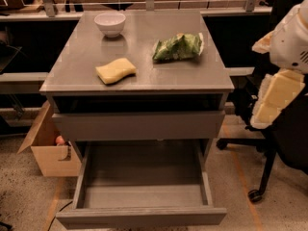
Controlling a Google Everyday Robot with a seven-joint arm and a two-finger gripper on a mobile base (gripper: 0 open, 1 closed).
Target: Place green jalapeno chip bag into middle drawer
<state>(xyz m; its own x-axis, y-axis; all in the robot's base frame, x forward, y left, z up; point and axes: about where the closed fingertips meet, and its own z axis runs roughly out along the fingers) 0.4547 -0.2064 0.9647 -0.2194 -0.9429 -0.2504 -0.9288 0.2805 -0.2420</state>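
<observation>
The green jalapeno chip bag (178, 47), wrinkly and shiny, lies on the right rear part of the grey cabinet top (144, 76). The middle drawer (142, 177) is pulled out below, and its deep grey tray shows nothing inside. My gripper (276, 100) hangs at the right edge of the view, pale cream under the white arm (291, 37). It is beside the cabinet, well above its top edge and well to the right of the bag, touching nothing.
A yellow wavy sponge (115, 70) and a white bowl (109, 23) sit on the cabinet top. A shut plain drawer front (139, 125) is above the open drawer. A cardboard box (50, 150) stands on the floor at left, and a black office chair (269, 143) at right.
</observation>
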